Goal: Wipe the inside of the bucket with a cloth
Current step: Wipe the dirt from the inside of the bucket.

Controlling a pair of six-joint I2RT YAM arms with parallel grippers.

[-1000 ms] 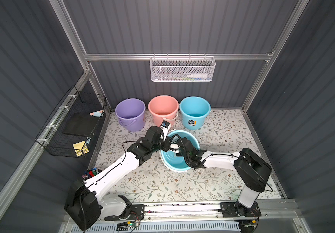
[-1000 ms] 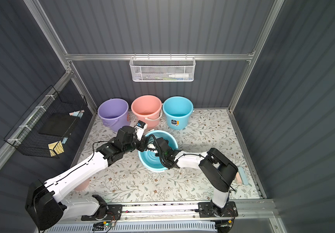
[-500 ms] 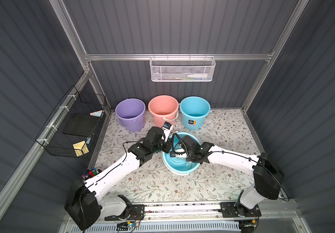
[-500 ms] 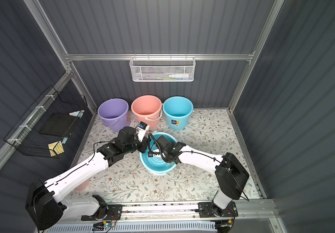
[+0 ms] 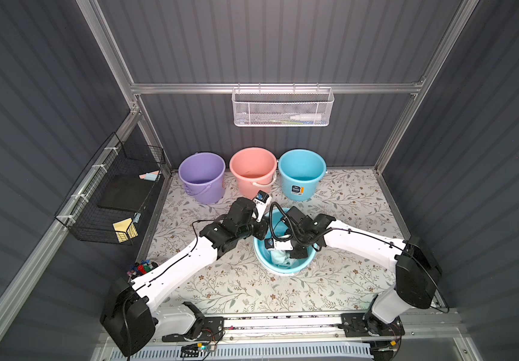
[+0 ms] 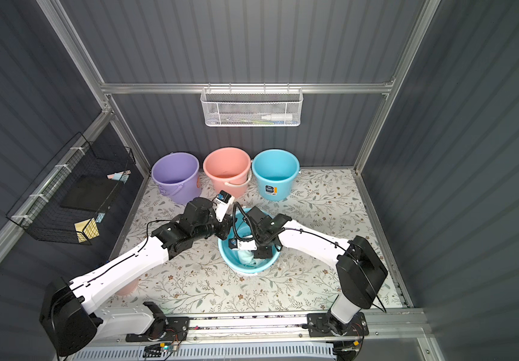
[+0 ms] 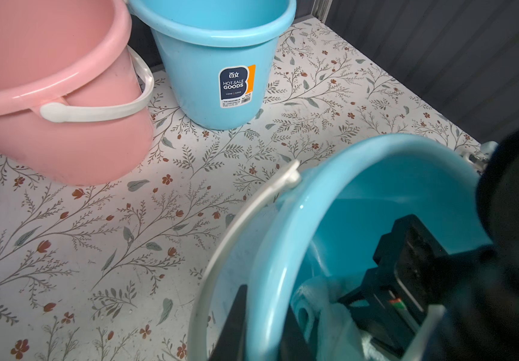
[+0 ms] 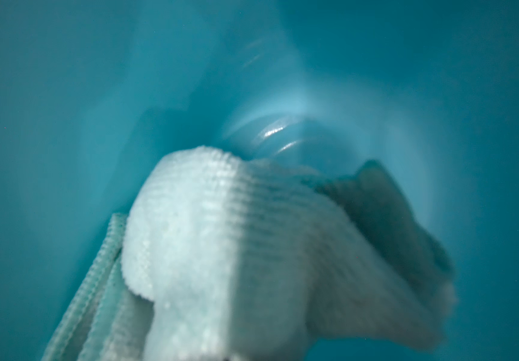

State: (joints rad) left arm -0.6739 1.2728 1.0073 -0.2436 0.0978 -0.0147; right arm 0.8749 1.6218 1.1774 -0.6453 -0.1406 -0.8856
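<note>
Two arms are meeting at the bucket point(image 5: 284, 271), and we're watching from right over its rim. It's sitting on the floral table point(image 5: 345, 281), tipped off upright, with three spares lined up just beyond it: the purple bucket point(image 5: 201, 175), the pink bucket point(image 5: 253, 168) and the upright blue bucket point(image 5: 302, 172).

The left gripper point(image 5: 259, 229) is bracing the bucket. In the left wrist view we're seeing its dark fingers point(image 7: 236, 315) pinched either side of the blue lip, just beside the white handle point(image 7: 252, 212).

The right gripper point(image 5: 294, 253) is reaching down inside the bucket, and the cloth point(image 8: 220, 250) is in there with it. It's pale, ribbed and bunched up, lying against the inner wall and trailing toward the base. The right fingers are buried in the fabric, so we're not seeing them directly, but they're closed tight on that wad.

We're calling this mid-wipe, with the cloth working the lower wall and plenty of blue interior left to cover. Next, we're looking for a steady sweep around the wall and across the base. The left grip needs to be holding firm so the tipped bucket isn't rolling away, and the right arm's black cable point(image 5: 272, 215) needs to be staying clear of the rim.
</note>
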